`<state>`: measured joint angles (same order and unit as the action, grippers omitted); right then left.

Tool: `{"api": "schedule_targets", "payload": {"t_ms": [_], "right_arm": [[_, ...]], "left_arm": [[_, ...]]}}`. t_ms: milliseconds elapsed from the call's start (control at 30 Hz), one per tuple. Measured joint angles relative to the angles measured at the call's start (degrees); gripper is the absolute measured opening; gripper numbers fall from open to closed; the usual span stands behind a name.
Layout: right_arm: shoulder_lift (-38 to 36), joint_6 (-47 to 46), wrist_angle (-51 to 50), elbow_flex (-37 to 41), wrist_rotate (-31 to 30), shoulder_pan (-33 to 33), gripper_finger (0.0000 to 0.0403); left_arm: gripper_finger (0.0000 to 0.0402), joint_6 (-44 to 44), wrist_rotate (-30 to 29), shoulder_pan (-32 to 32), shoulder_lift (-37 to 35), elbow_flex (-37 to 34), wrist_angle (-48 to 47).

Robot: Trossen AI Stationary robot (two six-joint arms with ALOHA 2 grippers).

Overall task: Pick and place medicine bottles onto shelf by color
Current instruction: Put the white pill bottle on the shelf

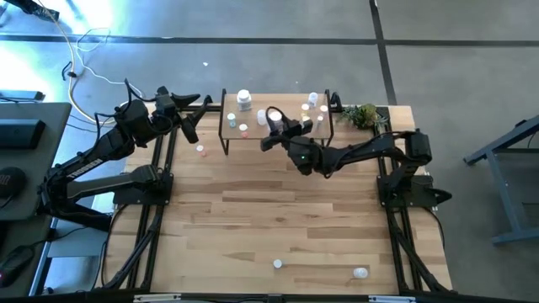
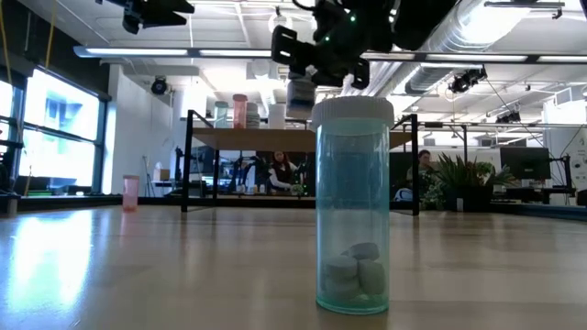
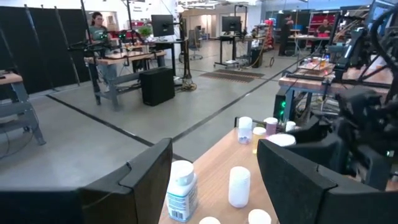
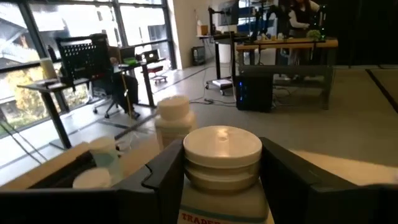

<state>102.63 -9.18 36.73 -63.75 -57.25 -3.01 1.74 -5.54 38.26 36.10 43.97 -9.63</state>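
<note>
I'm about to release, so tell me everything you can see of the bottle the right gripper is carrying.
The bottle is white, plastic by the look of it, with a wide, flat, round white cap and a label whose red lettering just shows at the wrist picture's edge. It stands upright between the jaws of the right gripper, which press on both sides just below the cap. From above it hangs over the middle of the shelf, among the other bottles already there. Whether its base touches the board cannot be told.
</note>
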Motion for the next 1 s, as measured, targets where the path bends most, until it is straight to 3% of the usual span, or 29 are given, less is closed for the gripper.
{"api": "schedule_targets", "payload": {"t_ms": [433, 767, 1000], "right_arm": [[0.6, -5.8, -8.3, 0.0, 0.0, -1.5, 0.0165], [0.6, -4.7, -8.6, 0.0, 0.9, -2.6, 0.0166], [0.5, -7.4, -9.7, 0.0, 2.4, -3.7, 0.0192]], "left_arm": [[0.0225, 0.0, 0.5, 0.0, 0.0, 0.0, 0.0], [0.0225, 0.0, 0.5, 0.0, 0.0, 0.0, 0.0], [0.0225, 0.0, 0.4, 0.0, 0.0, 0.0, 0.0]]}}
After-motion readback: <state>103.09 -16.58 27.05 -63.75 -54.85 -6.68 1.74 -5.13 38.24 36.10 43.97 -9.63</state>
